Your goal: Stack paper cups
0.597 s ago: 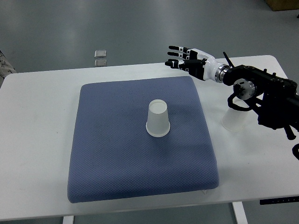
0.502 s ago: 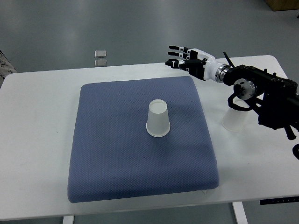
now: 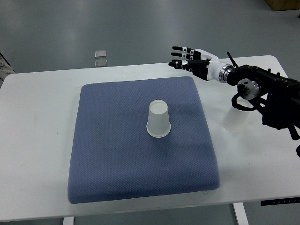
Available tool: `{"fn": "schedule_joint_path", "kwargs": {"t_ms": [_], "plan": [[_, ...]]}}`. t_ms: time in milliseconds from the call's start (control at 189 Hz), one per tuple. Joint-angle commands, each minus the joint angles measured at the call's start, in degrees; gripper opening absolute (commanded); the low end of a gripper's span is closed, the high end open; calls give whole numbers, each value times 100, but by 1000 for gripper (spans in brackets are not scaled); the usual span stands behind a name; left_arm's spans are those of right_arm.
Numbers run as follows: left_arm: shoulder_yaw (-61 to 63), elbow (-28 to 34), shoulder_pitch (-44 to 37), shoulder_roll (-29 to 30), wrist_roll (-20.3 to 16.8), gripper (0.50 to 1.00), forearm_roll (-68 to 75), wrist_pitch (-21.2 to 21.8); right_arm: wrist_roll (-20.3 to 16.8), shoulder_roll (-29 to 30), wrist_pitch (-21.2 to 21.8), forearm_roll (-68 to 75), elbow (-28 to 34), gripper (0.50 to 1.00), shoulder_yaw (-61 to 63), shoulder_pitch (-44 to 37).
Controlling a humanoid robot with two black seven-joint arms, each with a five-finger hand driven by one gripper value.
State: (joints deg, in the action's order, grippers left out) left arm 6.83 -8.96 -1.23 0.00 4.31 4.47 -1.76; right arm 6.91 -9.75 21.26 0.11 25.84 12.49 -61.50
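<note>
The right hand (image 3: 194,61) hovered near the table's (image 3: 37,117) far edge, fingers spread, empty. One cup (image 3: 158,119) stood inverted mid-pad (image 3: 112,154); another (image 3: 235,120) waited beneath the forearm. Best to descend squarely and grip gently.

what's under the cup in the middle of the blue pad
The paper cup stands upside down on the blue pad, mouth down, so only pad shows around it. Whatever may sit beneath it is covered and cannot be seen.
</note>
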Motion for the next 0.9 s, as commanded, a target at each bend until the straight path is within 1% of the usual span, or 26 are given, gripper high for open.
{"fn": "schedule_joint_path", "kwargs": {"t_ms": [0,137,212,338,439,529,724,894], "plan": [[-6,0,0,0,0,1000,1,0,29,-53,1,-81,0,915,-45,-20],[-6,0,0,0,0,1000,1,0,29,-194,18,-529,27,915,-80,-99],[-6,0,0,0,0,1000,1,0,38,-237,18,-1022,36,915,-89,-169],[-6,0,0,0,0,1000,1,0,29,-519,54,-1856,79,915,-133,-301],[-6,0,0,0,0,1000,1,0,38,-668,54,-2550,79,913,-536,-450],[-6,0,0,0,0,1000,1,0,38,-914,80,-2788,123,913,-906,-626],[-6,0,0,0,0,1000,1,0,47,-1371,71,-3562,510,913,-1899,-846],[-6,0,0,0,0,1000,1,0,47,-1951,27,-4423,1152,913,-2233,-872]]}}
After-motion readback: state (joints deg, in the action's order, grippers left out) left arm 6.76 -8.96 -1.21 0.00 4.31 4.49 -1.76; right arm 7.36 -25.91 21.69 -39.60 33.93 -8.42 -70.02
